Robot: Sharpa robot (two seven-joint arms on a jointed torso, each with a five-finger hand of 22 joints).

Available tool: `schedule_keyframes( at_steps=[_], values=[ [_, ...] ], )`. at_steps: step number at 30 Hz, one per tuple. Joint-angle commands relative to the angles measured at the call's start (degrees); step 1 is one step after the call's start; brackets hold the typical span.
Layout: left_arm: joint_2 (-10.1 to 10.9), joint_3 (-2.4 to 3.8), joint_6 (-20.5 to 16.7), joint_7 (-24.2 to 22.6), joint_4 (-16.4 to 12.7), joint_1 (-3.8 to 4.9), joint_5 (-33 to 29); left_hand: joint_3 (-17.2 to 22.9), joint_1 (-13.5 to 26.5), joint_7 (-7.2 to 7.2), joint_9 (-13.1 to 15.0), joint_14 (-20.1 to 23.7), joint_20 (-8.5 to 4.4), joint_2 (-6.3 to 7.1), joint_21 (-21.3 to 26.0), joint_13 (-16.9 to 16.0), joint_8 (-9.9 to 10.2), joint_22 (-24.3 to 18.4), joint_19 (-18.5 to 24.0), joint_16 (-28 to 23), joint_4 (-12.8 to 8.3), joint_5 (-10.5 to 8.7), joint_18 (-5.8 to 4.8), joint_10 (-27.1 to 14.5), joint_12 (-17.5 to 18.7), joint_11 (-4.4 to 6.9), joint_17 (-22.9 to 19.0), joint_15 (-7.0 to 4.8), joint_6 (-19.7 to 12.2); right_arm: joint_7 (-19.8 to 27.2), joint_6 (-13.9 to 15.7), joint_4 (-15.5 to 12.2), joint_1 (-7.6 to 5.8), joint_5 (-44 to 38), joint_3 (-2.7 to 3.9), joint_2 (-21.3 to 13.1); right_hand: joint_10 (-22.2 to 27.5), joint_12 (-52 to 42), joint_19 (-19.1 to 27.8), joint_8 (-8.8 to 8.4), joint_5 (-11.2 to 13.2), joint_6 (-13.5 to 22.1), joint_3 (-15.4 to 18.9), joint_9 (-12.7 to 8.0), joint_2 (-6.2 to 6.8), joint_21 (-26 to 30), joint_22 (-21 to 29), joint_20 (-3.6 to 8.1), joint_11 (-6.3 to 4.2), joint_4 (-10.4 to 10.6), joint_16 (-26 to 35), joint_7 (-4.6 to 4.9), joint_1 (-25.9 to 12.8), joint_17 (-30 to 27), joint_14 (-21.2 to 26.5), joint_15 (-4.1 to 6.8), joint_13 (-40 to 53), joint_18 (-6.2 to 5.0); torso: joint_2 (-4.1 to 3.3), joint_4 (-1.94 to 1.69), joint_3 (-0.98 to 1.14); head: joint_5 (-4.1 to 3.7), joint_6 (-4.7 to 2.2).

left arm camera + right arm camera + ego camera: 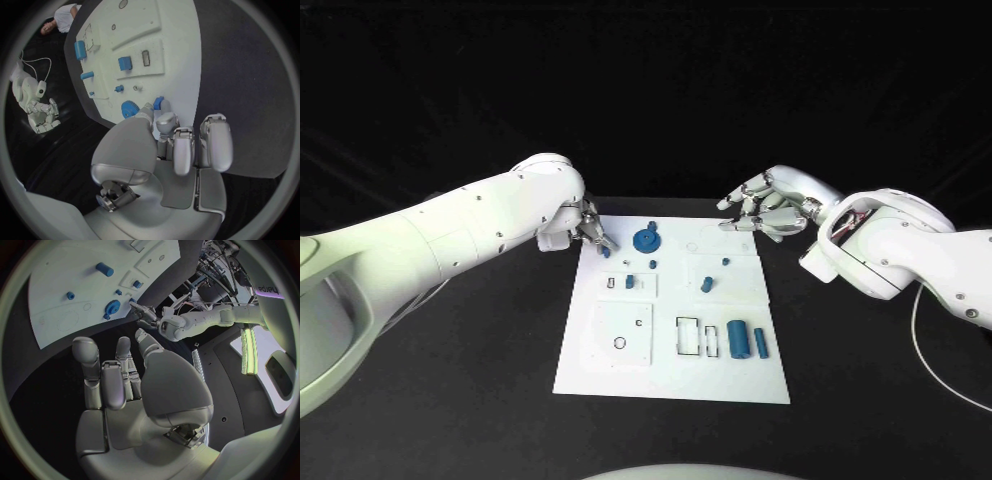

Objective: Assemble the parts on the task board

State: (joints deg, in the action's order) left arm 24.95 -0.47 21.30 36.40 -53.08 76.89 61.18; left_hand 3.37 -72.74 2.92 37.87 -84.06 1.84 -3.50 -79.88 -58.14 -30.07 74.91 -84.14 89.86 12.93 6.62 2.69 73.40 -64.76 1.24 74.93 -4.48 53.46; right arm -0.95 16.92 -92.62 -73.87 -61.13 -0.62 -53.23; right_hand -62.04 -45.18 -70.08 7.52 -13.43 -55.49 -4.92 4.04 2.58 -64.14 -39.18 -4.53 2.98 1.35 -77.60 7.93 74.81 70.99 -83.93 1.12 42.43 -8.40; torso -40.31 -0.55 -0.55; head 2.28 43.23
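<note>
Left wrist view shows my left robot hand (178, 145) pinching a small blue part (159, 104); head view shows my right robot hand (764, 213) empty, fingers apart.

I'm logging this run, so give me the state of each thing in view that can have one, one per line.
left robot hand: pinching a small blue part at the board's far left corner.
right robot hand: holding nothing, fingers apart, above the board's far right corner.
task board: flat on the table.
blue gear: on the board, not held.
blue cylinders: lying side by side, not held.
</note>
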Motion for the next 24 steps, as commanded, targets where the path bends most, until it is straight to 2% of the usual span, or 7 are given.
schedule_keyframes(
  at_steps=[1,2,6,7,10,16,24],
  values=[
    [-0.1,0.0,1.63,0.01,-0.01,-0.04,0.24,0.67,-0.99,-0.38,0.01,-5.94,-0.45,-0.08,-0.37,-0.07,-0.25,3.11,-1.56,0.14,-0.23,-0.07,0.19,0.19,-0.39,0.23,15.07,-0.39,0.27,0.46,-0.08,-0.08,0.01,-0.14,0.01,0.0,0.39,0.31,0.45,0.03,-0.19,0.11,-0.02,-0.06,-0.46,0.38,0.07,-0.03,0.12,0.18,0.31,0.25,0.03,-0.05,-1.75,0.22,-0.04,-0.44,0.03,-0.03,-0.03,-0.08,0.07],
    [-0.08,0.0,1.63,-0.02,-0.03,-0.04,0.24,1.02,-1.41,-0.45,-0.01,-5.94,-0.49,-0.2,-0.36,-0.06,-0.27,3.11,-1.56,0.14,-0.51,-0.04,0.19,0.19,-0.38,0.29,15.07,-0.44,0.24,0.47,-0.07,-0.09,0.01,-0.14,0.01,-0.01,0.39,0.31,0.45,0.03,-0.19,0.11,-0.02,-0.06,-0.46,0.38,0.07,-0.03,0.12,0.18,0.31,0.25,0.03,-0.05,-1.75,0.22,-0.04,-0.44,0.03,-0.04,-0.03,-0.08,0.08],
    [0.22,0.0,1.1,-0.45,-0.44,-0.04,0.06,8.24,-7.95,-0.51,-0.28,-5.94,-0.99,-1.23,-0.34,0.32,-0.02,3.21,-1.56,0.14,-5.36,0.44,0.19,-0.17,0.3,0.61,15.07,-0.82,-0.92,0.49,-0.05,-0.1,0.01,-0.08,0.01,-0.06,0.37,0.3,0.42,0.06,-0.21,0.07,0.0,-0.06,-0.49,0.37,0.04,-0.03,0.12,0.23,0.35,0.25,-0.01,-0.11,-1.74,0.22,-0.07,-0.44,0.01,-0.07,-0.04,-0.12,0.14],
    [0.36,0.0,0.79,-0.6,-0.61,-0.04,-0.09,11.82,-7.49,-0.08,-0.28,-5.94,-0.95,-0.36,-0.3,0.55,-0.27,3.24,-1.56,0.14,-5.88,0.33,0.2,-0.04,0.56,0.07,15.07,-0.55,-0.97,0.5,-0.04,-0.1,0.01,-0.07,0.01,-0.07,0.36,0.3,0.41,0.06,-0.21,0.07,0.01,-0.05,-0.5,0.36,0.02,-0.03,0.12,0.25,0.37,0.25,-0.02,-0.12,-1.74,0.22,-0.08,-0.43,0.01,-0.08,-0.03,-0.11,0.18],
    [0.96,0.01,-0.67,-1.08,-1.46,-0.04,-0.93,17.75,-5.39,-0.06,-0.08,-5.94,-0.7,2.14,-0.32,0.55,-0.95,3.42,-1.61,0.14,-6.6,0.28,0.18,0.45,0.46,0.35,15.07,-0.31,-1.09,0.5,-0.06,-0.1,0.01,-0.03,0.01,-0.11,0.36,0.3,0.41,0.06,-0.21,0.07,0.01,-0.05,-0.5,0.36,0.02,-0.03,0.12,0.25,0.37,0.25,-0.02,-0.12,-1.74,0.22,-0.08,-0.43,0.03,-0.05,-0.02,-0.09,0.24],
    [3.54,0.04,-4.77,-1.58,-5.34,0.02,-3.44,25.56,-1.67,-0.18,0.59,-5.94,-0.62,4.74,-0.56,-0.17,-2.54,3.92,-1.79,0.14,-7.75,0.12,0.08,1.42,-0.39,0.44,15.07,-0.39,-1.14,0.46,-0.07,-0.14,0.0,0.07,0.01,-0.35,0.34,0.29,0.43,0.07,-0.23,0.05,0.02,-0.05,-0.53,0.41,0.09,-0.03,0.12,0.3,0.39,0.25,-0.06,-0.15,-1.73,0.22,-0.1,-0.44,0.1,-0.19,-0.01,-0.14,0.49],
    [8.56,0.06,-9.94,-1.64,-13.9,0.16,-5.31,28.6,0.59,-0.48,1.09,-5.94,-0.69,5.86,-0.88,-1.17,-3.69,4.41,-1.97,0.14,-8.29,-0.01,-0.02,2.26,-1.4,0.47,15.07,-0.56,-1.06,0.41,-0.18,-0.25,0.0,0.31,0.01,-0.65,0.32,0.28,0.44,0.08,-0.23,0.04,0.06,-0.05,-0.52,0.44,0.14,-0.04,0.12,0.35,0.4,0.25,-0.13,-0.16,-1.73,0.22,-0.12,-0.45,0.42,-0.56,0.04,-0.18,0.78]
  ],
)
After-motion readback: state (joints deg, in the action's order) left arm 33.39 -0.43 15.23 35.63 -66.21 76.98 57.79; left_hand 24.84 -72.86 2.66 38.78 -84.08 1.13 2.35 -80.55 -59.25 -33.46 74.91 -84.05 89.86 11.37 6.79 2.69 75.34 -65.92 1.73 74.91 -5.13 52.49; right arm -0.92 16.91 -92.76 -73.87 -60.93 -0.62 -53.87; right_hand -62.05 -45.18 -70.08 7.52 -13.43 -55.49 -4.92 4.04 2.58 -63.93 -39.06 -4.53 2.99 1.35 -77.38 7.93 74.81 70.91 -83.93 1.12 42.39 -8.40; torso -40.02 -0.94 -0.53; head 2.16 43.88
